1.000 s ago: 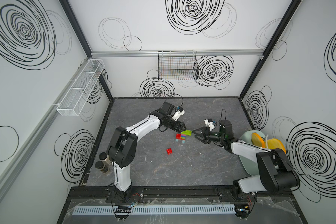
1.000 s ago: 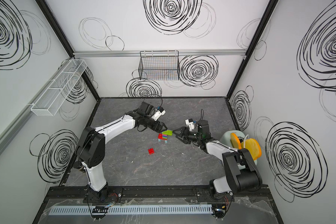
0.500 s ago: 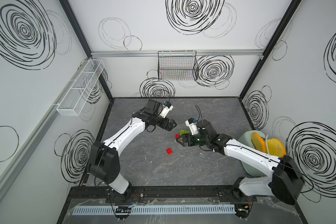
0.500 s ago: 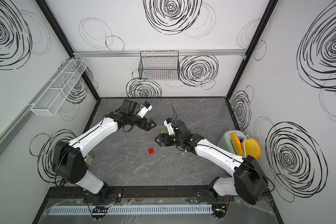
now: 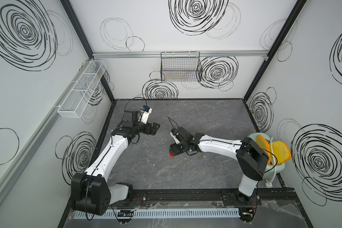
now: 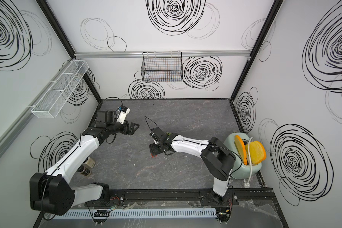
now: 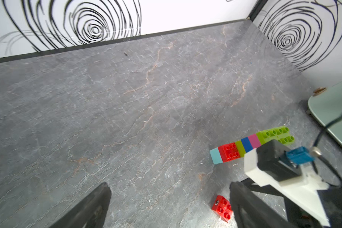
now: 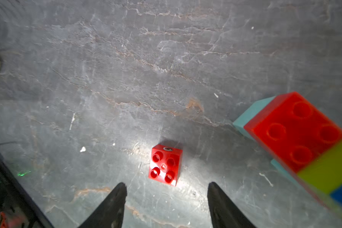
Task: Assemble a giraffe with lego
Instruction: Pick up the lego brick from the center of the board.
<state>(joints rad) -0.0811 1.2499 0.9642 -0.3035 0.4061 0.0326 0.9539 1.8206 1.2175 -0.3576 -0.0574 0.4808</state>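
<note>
The partly joined giraffe (image 7: 251,144) stands upright on the grey table: light blue, red, lime, blue, pink, then a lime head. In the right wrist view its red and light-blue end (image 8: 296,132) shows at the side. In a top view only a lime bit (image 6: 168,134) peeks from under my right arm. A loose red lego brick (image 8: 165,164) rests studs-up just beyond my right gripper (image 8: 166,187), which is open and low over it (image 5: 173,152). My left gripper (image 5: 154,128) is open and empty, back left of the bricks; its fingers (image 7: 95,207) are spread wide.
A pale green toaster (image 5: 276,173) holding orange-yellow discs stands at the right edge. Two dark cylinders (image 6: 86,167) sit by the left wall under my left arm. A black wire basket (image 5: 180,69) and a white wire shelf (image 5: 81,92) hang on the walls.
My left gripper opened a little wider and drew back to the left. My right arm swung left and slightly back, coming down over the loose red brick.
</note>
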